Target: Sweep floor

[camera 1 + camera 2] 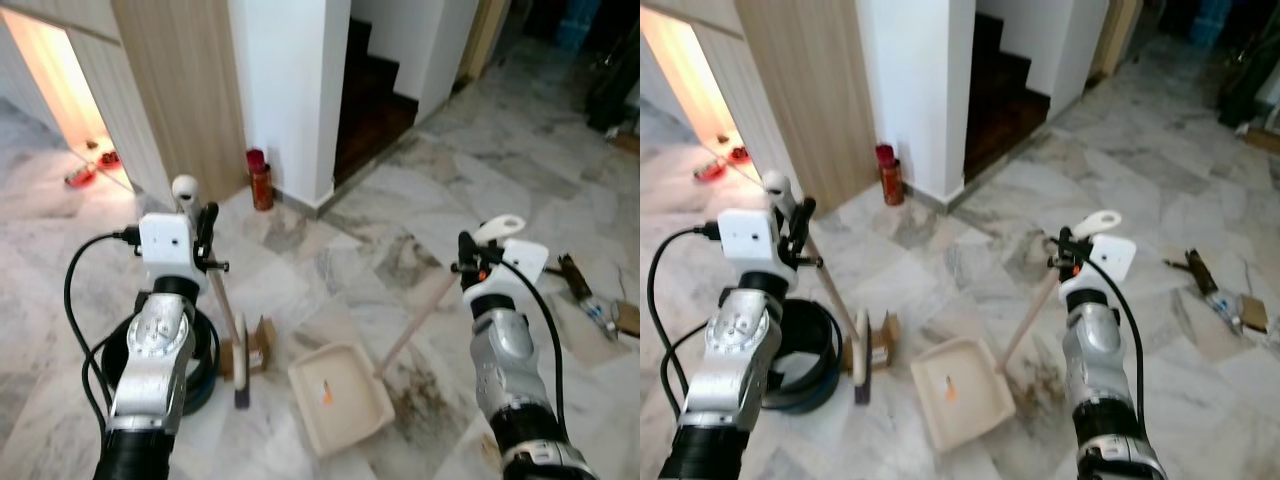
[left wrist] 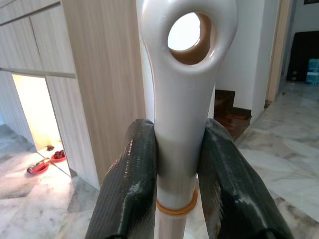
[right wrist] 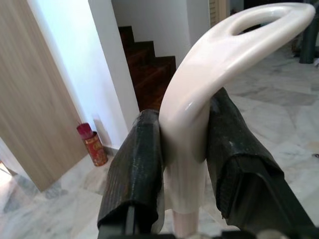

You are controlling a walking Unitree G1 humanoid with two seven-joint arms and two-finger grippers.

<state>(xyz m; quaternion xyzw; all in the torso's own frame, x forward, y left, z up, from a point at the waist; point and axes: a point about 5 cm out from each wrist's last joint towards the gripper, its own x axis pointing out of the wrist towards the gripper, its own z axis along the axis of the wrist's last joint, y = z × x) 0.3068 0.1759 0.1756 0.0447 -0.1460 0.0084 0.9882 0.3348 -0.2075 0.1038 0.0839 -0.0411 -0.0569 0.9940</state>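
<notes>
Marble floor [image 1: 480, 180] runs to a stairwell at twelve o'clock. Left gripper [image 2: 174, 164] has its jaws clamped on the broom [image 1: 222, 300]; right gripper [image 3: 187, 164] grips the dustpan [image 1: 340, 400] handle. An orange scrap [image 1: 327, 393] lies in the pan. Keep the pan's lip flat and sweep the brush toward three o'clock.

— What does the broom [image 1: 213, 290] look like?
— A cream plastic handle end with a round hanging hole over a pale wooden pole; it leans, with its dark brush head down on the marble floor [image 1: 330, 270].
— And the dustpan [image 1: 340, 398]?
— A cream, shallow tray lying flat on the floor just beside the brush head, with a small orange scrap inside. Its long pale pole rises at a slant to a curved, looped cream grip.
</notes>
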